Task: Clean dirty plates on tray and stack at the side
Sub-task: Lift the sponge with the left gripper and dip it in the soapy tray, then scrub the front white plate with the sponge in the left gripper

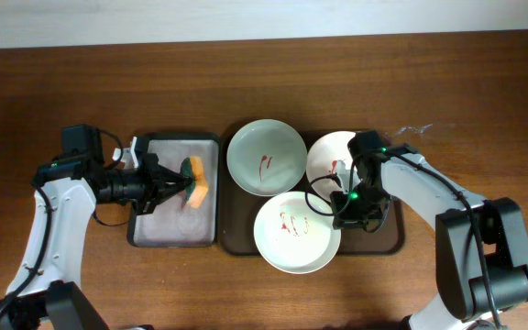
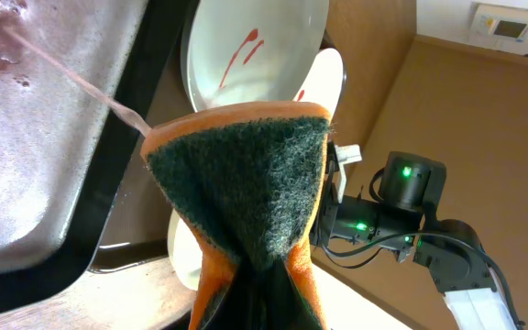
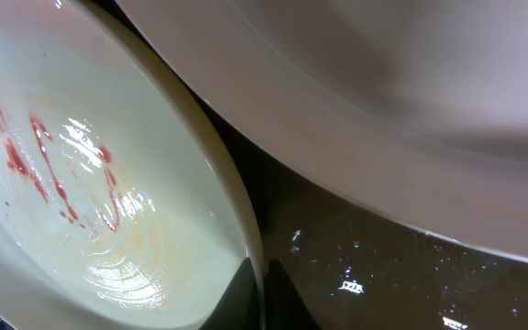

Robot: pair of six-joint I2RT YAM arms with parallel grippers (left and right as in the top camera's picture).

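Three sauce-smeared plates are seen on the brown tray, centre frame on the desk. An orange-green sponge is gripped by the left hand above the grey tray. The right hand is placed by the lowest plate's rim; whether it is closed cannot be told.

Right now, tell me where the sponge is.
Overhead view: the sponge is pinched in the left gripper over the grey tray's right side, just left of the brown tray and pale green plate.

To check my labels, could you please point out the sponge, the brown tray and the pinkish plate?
sponge (image 1: 198, 182): overhead view, orange side.
brown tray (image 1: 237, 235): overhead view, bare corner.
pinkish plate (image 1: 324, 152): overhead view, uncovered inner surface.
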